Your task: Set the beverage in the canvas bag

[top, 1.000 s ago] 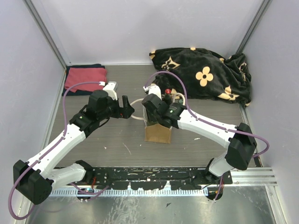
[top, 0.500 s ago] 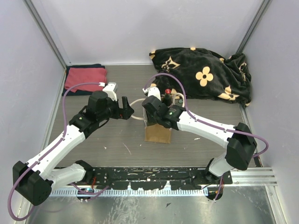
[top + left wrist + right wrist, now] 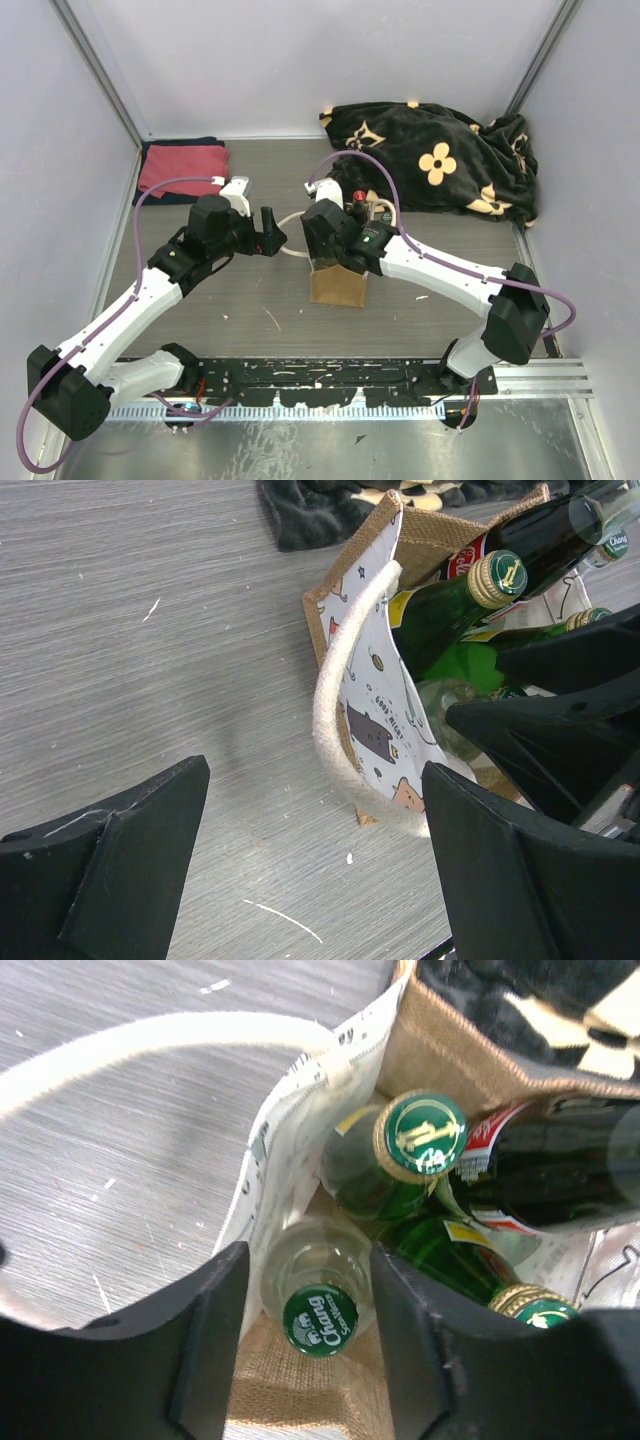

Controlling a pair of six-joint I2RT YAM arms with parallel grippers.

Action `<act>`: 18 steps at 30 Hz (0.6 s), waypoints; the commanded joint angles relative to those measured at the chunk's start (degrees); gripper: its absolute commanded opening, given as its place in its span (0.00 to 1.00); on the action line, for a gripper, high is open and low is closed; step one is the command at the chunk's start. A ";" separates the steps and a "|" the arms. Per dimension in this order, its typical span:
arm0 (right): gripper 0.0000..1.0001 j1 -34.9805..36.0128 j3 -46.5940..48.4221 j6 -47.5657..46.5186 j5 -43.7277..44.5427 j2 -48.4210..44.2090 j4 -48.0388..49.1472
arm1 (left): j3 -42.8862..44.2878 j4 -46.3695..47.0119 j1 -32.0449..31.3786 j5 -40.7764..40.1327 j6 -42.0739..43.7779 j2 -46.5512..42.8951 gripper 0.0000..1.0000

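Note:
The tan canvas bag (image 3: pixel 338 288) stands upright mid-table, its printed lining and cream handle (image 3: pixel 335 710) showing in the left wrist view. My right gripper (image 3: pixel 333 250) reaches down into the bag's mouth. In the right wrist view its jaws (image 3: pixel 308 1290) sit loosely on either side of a clear bottle with a green cap (image 3: pixel 320 1320), inside the bag (image 3: pixel 440 1050). Beside it in the bag stand green bottles (image 3: pixel 420 1132) and a dark bottle with a red label (image 3: pixel 560 1170). My left gripper (image 3: pixel 275 232) is open and empty just left of the bag; the handle loop lies ahead of its jaws (image 3: pixel 315 860).
A black blanket with flower prints (image 3: pixel 440 160) lies at the back right. A folded red towel (image 3: pixel 180 165) lies at the back left. Walls close in the table on the left, right and back.
My right gripper has shifted slightly over the bag's mouth with the clear bottle between its jaws. The left arm has barely moved.

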 commanded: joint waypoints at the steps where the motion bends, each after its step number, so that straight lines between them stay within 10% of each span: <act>1: 0.60 0.12 5.33 -0.43 1.14 -1.53 2.27 | -0.17 0.04 0.16 0.84 0.55 -1.35 0.95; 13: 0.68 -0.13 18.12 -2.23 9.31 -4.44 -2.44 | -0.47 -0.23 0.09 3.37 1.40 -2.54 0.94; 18: 0.69 -10.84 29.46 -3.18 8.40 -1.13 -13.12 | -0.65 -0.49 0.07 3.61 1.28 -2.67 0.94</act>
